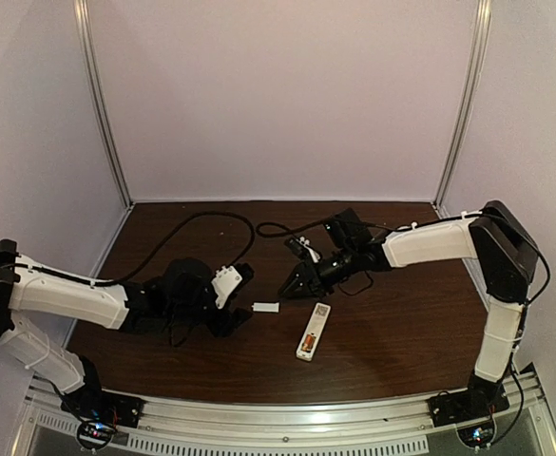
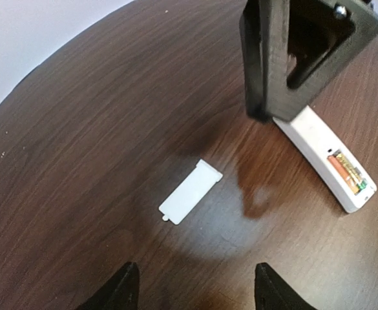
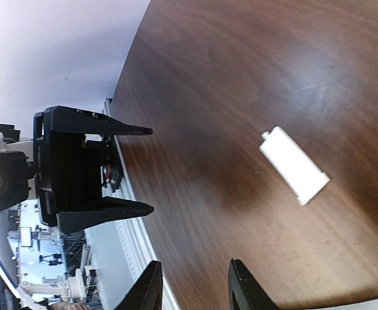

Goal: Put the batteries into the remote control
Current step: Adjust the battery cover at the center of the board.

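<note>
The white remote control [image 1: 312, 332] lies back side up near the table's middle, also in the left wrist view [image 2: 311, 139]. Orange-and-gold batteries [image 2: 349, 174] lie in its open compartment at the near end; in the top view they show as an orange spot [image 1: 311, 340]. The loose white cover plate [image 1: 266, 307] lies left of the remote, also in the left wrist view [image 2: 190, 191] and the right wrist view [image 3: 294, 165]. My left gripper [image 1: 247, 294] is open and empty, just left of the cover plate. My right gripper [image 1: 292, 290] is open and empty, above the remote's far end.
A black cable [image 1: 201, 228] loops across the back of the brown table [image 1: 392, 332]. The booth's pale walls close in the back and sides. The metal rail [image 1: 287, 418] runs along the near edge.
</note>
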You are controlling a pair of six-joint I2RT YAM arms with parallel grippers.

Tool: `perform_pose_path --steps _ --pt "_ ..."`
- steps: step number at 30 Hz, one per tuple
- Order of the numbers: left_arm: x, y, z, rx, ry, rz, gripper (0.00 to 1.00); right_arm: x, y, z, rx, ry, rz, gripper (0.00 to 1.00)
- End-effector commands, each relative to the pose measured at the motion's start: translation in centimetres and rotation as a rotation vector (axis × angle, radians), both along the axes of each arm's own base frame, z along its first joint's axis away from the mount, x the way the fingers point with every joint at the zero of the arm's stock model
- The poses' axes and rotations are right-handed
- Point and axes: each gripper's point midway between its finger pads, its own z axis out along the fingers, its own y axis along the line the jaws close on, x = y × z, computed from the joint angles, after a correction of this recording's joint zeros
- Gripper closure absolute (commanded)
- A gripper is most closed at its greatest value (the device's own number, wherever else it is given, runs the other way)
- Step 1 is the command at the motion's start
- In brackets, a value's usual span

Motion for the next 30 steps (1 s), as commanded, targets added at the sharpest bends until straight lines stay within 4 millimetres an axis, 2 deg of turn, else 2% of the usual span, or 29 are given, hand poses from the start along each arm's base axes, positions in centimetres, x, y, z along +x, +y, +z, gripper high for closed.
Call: perform_pose_path --steps 1,3,7,11,14,16,19,24,30 --pt "1.2 -1.0 -0.3 -0.009 0.043 -0.034 0.38 2.9 -2.0 -1.0 -0.171 -0.191 -0.008 0.63" --pt "1.6 -1.1 -0.3 -0.054 0.097 -0.058 0.37 3.5 -2.6 -1.8 -0.246 -0.260 0.026 0.62" --pt "2.2 -0.1 1.7 -0.203 0.125 -0.042 0.35 4.3 -3.1 -3.3 -0.379 -0.387 0.112 0.60" --pt "3.9 2.0 1.5 -0.199 0.145 0.051 0.34 4.8 -1.9 -4.1 -0.473 -0.494 0.170 0.63" --pt "4.5 3.0 1.3 -0.188 0.148 0.102 0.34 5.8 -1.8 -5.7 -0.580 -0.418 0.152 0.67" --pt "4.5 3.2 1.6 -0.192 0.138 0.108 0.34 5.2 -1.9 -6.6 -0.597 -0.352 0.133 0.67" --pt "4.4 3.6 1.4 -0.201 0.123 0.119 0.34 4.1 -1.4 -6.8 -0.561 -0.300 0.129 0.70" --pt "4.6 4.0 0.5 -0.191 0.128 0.147 0.35 3.9 -0.9 -8.1 -0.576 -0.273 0.118 0.74" --pt "4.9 5.6 1.3 -0.208 0.077 0.223 0.34 3.5 0.2 -9.1 -0.592 -0.267 0.122 0.75"
